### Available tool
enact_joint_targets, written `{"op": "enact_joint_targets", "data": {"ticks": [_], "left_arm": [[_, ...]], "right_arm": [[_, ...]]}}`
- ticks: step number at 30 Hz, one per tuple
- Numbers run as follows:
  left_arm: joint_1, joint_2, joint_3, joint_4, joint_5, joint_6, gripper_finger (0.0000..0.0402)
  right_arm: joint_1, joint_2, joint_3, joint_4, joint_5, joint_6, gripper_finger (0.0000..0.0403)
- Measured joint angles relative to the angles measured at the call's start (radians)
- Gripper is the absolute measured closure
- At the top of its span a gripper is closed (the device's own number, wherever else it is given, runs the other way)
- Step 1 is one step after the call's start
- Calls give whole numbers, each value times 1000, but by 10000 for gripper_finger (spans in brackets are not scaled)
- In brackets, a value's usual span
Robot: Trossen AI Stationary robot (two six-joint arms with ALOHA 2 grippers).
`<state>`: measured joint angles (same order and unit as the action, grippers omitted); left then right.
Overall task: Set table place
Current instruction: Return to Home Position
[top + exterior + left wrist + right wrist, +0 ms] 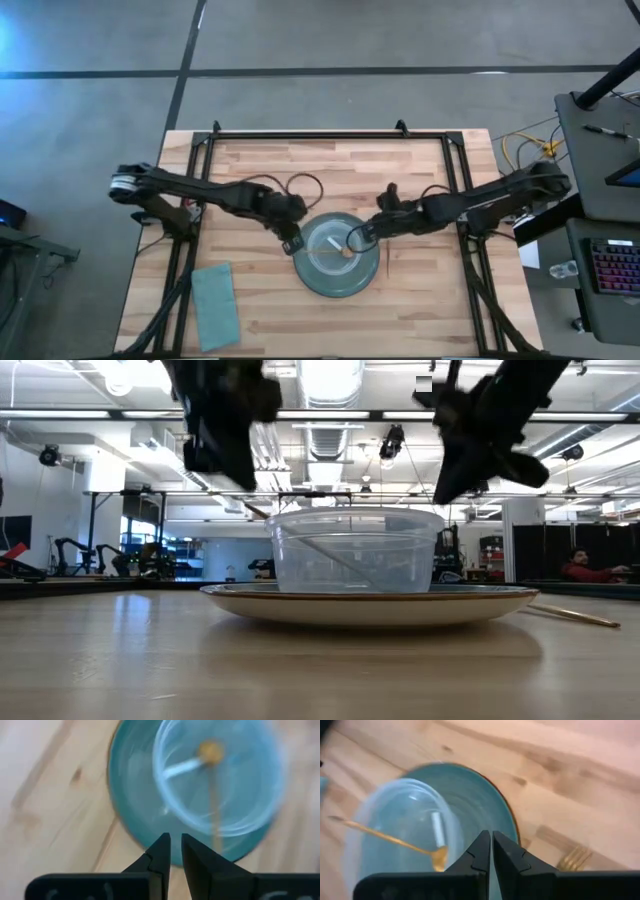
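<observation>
I am hovering my left gripper point(291, 245) and right gripper point(355, 238) just above opposite edges of the plate point(308, 282), which is sitting toward the front middle of the table point(280, 170). Both are drawn together on nothing, since I judge the place is laid and only the retreat is left. The clear bowl point(400, 555) is sitting centred on the plate with the spoon point(385, 837) leaning inside and the fork point(575, 857) lying just beside, ready for a diner; I am finding no brand or writing to read.

robotics lab: exposed ceiling ducts point(331, 435), other robot arms point(70, 552) behind.
</observation>
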<state>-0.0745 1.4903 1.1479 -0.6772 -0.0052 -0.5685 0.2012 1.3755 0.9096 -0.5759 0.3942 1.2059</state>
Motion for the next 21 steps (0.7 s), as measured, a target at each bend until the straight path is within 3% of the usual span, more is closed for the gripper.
{"op": "enact_joint_targets", "data": {"ticks": [3, 10, 13, 17, 21], "left_arm": [[-1, -98, -44, 77, -3, 6, 369], [-1, -274, -65, 49, -20, -37, 369], [-1, -332, -66, 103, -8, -107, 369], [-8, -388, -67, 230, 58, 1, 369], [-10, -420, -67, 321, 139, 38, 369]], "right_arm": [[0, -77, 0, 2, -7, -21, 390], [0, -268, 0, 41, -100, 9, 390], [9, -328, 0, 156, -100, -161, 390], [33, -379, 0, 346, -110, -388, 390], [16, -412, 0, 370, -106, -315, 390]]}}
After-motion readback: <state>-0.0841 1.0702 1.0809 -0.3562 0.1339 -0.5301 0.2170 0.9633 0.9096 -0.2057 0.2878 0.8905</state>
